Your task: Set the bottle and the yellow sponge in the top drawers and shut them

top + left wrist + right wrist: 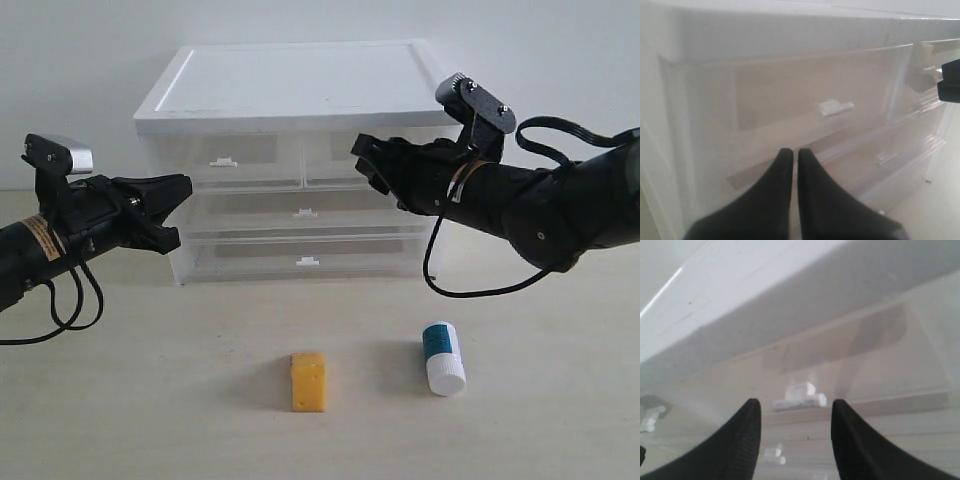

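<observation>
While both top drawers [225,160] sit shut, left gripper [791,155] pinched closed facing left handle [836,107], right gripper [795,404] partly open at right handle [800,396], sponge [308,381] and bottle [442,357] loose on table [150,400]

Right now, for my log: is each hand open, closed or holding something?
Left hand: closed, holding nothing.
Right hand: open, holding nothing.

Count entry. We log one cabinet [290,85] holding four drawers: two top drawers [225,145] and two full-width drawers [250,212]. We tally four white handles [305,212], one per drawer. On the table [120,400]: one yellow sponge [308,381], one bottle [443,357]. Grippers, two: left gripper [791,152], right gripper [796,407].
</observation>
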Robot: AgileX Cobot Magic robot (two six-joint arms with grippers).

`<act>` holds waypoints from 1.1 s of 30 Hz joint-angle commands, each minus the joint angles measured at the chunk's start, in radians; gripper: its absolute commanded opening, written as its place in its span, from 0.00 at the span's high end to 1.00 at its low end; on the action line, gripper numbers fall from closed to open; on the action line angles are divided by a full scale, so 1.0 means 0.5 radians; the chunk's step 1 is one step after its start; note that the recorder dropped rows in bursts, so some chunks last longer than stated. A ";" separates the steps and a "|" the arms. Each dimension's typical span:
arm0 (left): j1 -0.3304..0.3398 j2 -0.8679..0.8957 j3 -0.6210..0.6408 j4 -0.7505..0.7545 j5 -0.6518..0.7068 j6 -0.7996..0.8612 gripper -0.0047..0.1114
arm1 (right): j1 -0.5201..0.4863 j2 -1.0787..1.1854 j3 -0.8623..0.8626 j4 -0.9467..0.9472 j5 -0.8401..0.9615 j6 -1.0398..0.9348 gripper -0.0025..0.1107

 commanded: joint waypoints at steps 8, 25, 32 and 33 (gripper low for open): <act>-0.017 0.004 -0.009 0.013 -0.023 0.012 0.93 | -0.018 -0.004 -0.020 -0.574 0.194 0.253 0.61; -0.017 0.004 -0.009 0.013 -0.023 0.012 0.93 | -0.327 -0.169 0.093 -0.851 -0.160 0.927 0.61; -0.017 0.004 -0.009 0.011 -0.001 0.012 0.93 | -0.341 -0.041 0.084 -0.844 -0.370 1.072 0.61; -0.017 0.004 -0.009 0.011 -0.001 0.012 0.93 | -0.341 -0.007 0.084 -0.824 -0.434 1.081 0.61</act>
